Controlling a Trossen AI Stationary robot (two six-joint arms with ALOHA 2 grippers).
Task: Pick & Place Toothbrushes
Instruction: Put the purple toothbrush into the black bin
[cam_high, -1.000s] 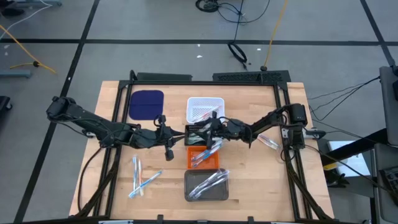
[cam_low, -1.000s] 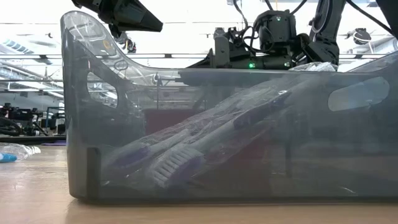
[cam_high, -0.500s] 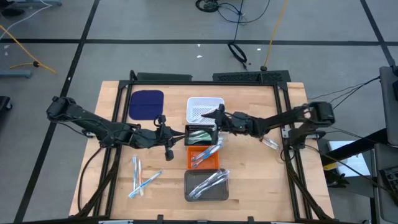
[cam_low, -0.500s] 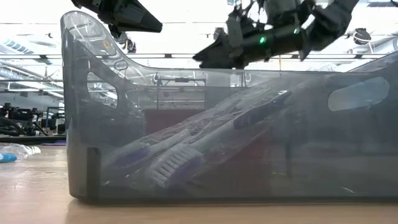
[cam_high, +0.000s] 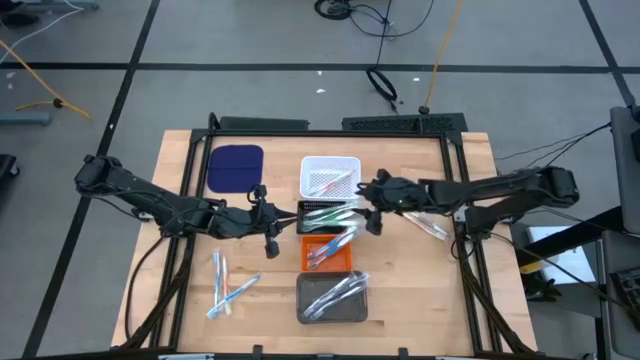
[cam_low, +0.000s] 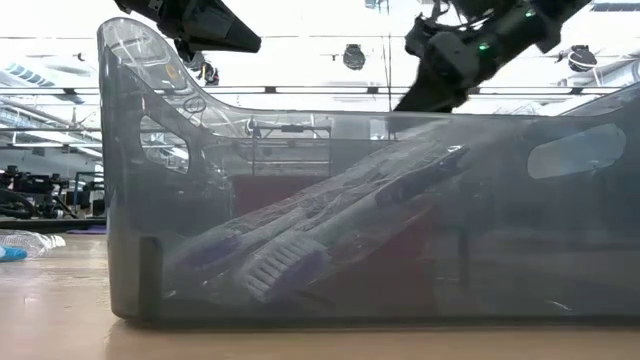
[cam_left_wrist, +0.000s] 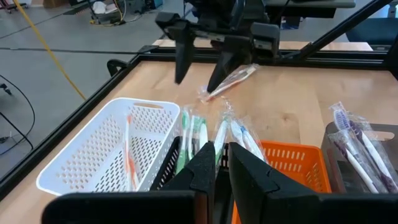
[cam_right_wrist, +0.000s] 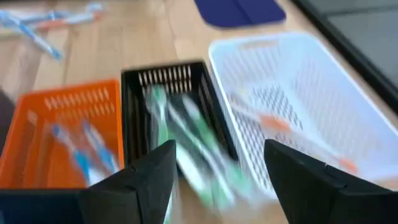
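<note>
Four trays stand in a row down the table's middle: white (cam_high: 330, 177), black (cam_high: 322, 216), orange (cam_high: 326, 251), grey (cam_high: 332, 298). Green toothbrushes (cam_high: 326, 212) lie in the black tray, blue ones (cam_left_wrist: 244, 138) in the orange tray, purple and clear ones (cam_low: 300, 250) in the grey tray, an orange one (cam_left_wrist: 129, 163) in the white tray. My right gripper (cam_high: 370, 205) hangs open and empty just right of the black tray; its fingers (cam_right_wrist: 149, 180) stand wide apart. My left gripper (cam_high: 270, 228) is shut and empty left of the black tray.
Loose blue and orange toothbrushes (cam_high: 226, 284) lie on the wood near the left front. More wrapped ones (cam_high: 432, 228) lie at the right. A dark blue pad (cam_high: 236, 167) lies at the back left. A black frame rail (cam_high: 330, 132) runs around the table.
My right gripper has risen from over the black tray and drawn back toward the table's right edge, and its arm has folded back. The green toothbrushes in the black tray now show uncovered.
</note>
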